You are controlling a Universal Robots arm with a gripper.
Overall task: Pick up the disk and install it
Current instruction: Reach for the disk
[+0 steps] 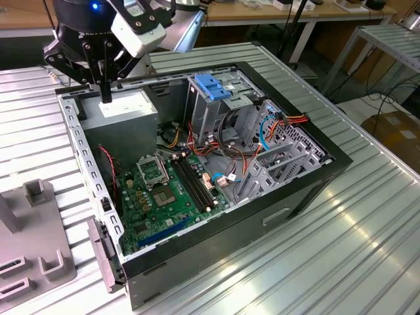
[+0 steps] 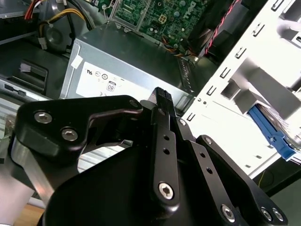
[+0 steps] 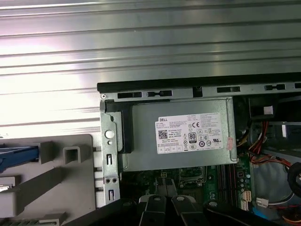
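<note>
Exterior view: the black gripper (image 1: 105, 88) hangs over the grey metal box with a white sticker (image 1: 121, 108) inside the open computer case (image 1: 262, 216), clenched on nothing. First wrist view: the disk (image 3: 18, 155), partly seen by its blue plastic frame, lies on the grey fixture (image 3: 80, 197) beside the case. Judged rigid, fairly heavy and shock-sensitive; best gripped across its framed long edges.

An open computer case (image 1: 289, 203) sits on a ribbed table (image 1: 354, 262) — motherboard (image 1: 164, 193) and power supply (image 1: 131, 105) inside.
</note>
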